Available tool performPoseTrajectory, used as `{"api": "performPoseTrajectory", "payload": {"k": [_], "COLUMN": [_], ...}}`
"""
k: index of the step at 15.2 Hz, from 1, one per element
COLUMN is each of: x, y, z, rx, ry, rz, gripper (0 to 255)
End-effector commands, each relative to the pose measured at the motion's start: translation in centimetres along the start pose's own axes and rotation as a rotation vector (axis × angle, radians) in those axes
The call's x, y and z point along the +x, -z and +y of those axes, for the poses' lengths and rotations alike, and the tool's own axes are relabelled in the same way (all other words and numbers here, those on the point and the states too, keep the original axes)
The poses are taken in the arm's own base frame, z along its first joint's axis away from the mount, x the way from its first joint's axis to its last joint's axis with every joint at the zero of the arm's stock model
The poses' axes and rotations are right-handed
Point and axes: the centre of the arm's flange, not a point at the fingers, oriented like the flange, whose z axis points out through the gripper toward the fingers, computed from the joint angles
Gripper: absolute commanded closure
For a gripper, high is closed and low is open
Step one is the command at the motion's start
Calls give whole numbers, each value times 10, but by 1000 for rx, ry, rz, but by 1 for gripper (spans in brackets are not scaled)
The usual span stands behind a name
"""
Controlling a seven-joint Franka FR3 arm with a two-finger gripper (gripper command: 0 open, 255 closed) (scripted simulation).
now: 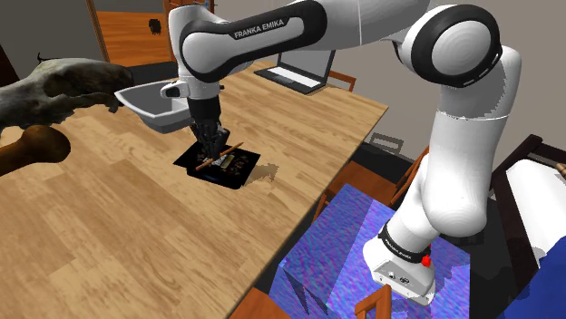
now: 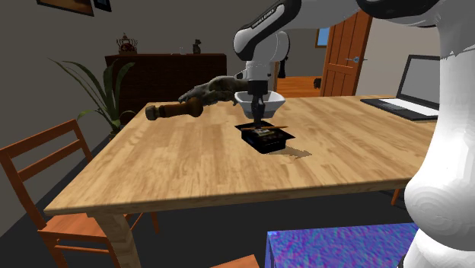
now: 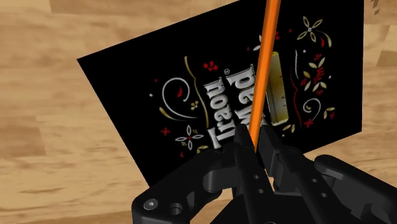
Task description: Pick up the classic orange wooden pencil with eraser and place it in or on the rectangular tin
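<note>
My black gripper (image 3: 256,141) is shut on a thin orange pencil (image 3: 264,60), clasping it near one end, and the shaft runs out over the tin. The rectangular tin (image 3: 159,70) is black, with white lettering and red and gold ornaments on its lid. It lies flat on the wooden table directly under the hand. In the shoulder view the gripper (image 1: 212,152) hangs just above the tin (image 1: 231,172), with the pencil (image 1: 227,153) slanting across it. In the second exterior view the gripper (image 2: 258,119) holds the pencil (image 2: 268,126) over the tin (image 2: 266,139).
A grey bowl-like tray (image 1: 161,104) stands right behind the tin. A dark sculpted figure (image 1: 54,91) and a brown wooden piece (image 1: 32,149) lie at the shoulder view's left. A laptop (image 1: 299,71) sits at the far table edge. A chair (image 2: 61,183) stands beside the table.
</note>
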Motion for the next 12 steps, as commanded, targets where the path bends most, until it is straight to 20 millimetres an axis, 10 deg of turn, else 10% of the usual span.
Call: {"api": "performPoseTrajectory", "payload": {"k": [1,6,12], "x": [0,0,0], "y": [0,0,50], "z": [0,0,0], "rx": [0,0,0], "ry": [0,0,0], "rz": [0,0,0], "gripper": [0,0,0]}}
